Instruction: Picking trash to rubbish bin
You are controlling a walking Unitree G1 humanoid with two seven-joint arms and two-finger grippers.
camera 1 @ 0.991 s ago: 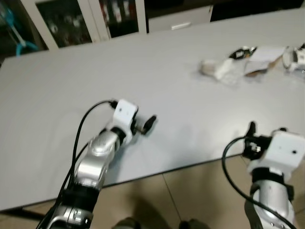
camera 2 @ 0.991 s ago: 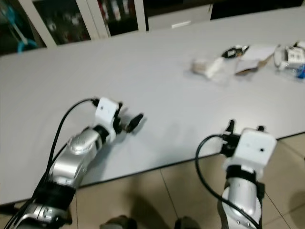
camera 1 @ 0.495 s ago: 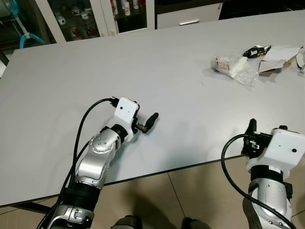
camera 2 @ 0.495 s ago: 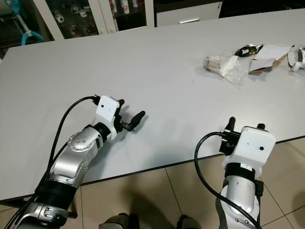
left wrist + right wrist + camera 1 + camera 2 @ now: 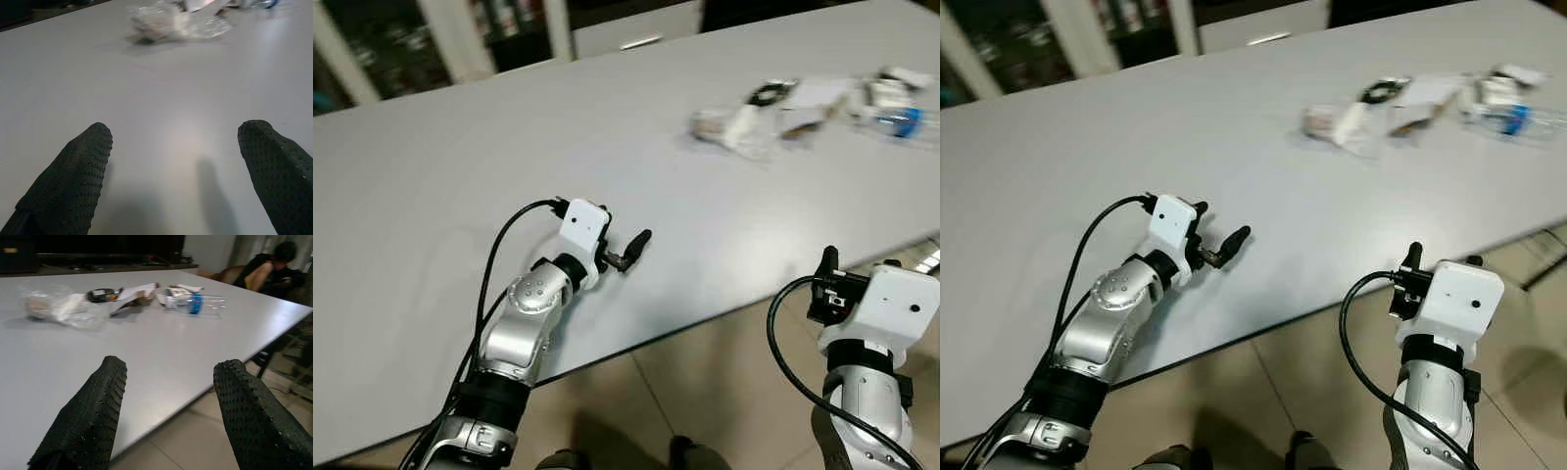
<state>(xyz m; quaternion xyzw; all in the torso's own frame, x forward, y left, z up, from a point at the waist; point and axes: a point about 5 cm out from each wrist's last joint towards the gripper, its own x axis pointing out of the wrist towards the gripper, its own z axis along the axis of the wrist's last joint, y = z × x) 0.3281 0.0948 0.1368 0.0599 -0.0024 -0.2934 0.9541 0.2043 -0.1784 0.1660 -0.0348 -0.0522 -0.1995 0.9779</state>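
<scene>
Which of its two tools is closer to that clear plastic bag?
Hard to call; neither is close. The left tool hovers over the table, and the right tool hangs off its near edge, both well short of the bag.

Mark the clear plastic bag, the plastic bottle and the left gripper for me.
clear plastic bag [image 5: 63,307], right wrist view, on its crumpled middle.
plastic bottle [image 5: 195,303], right wrist view, on its blue label band.
left gripper [image 5: 176,166], left wrist view, midway between its open fingers, over the table.

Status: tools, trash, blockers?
Left tool open, empty, over table. Right tool open at table edge. Trash bag, bottle far side, untouched. Path clear.
</scene>
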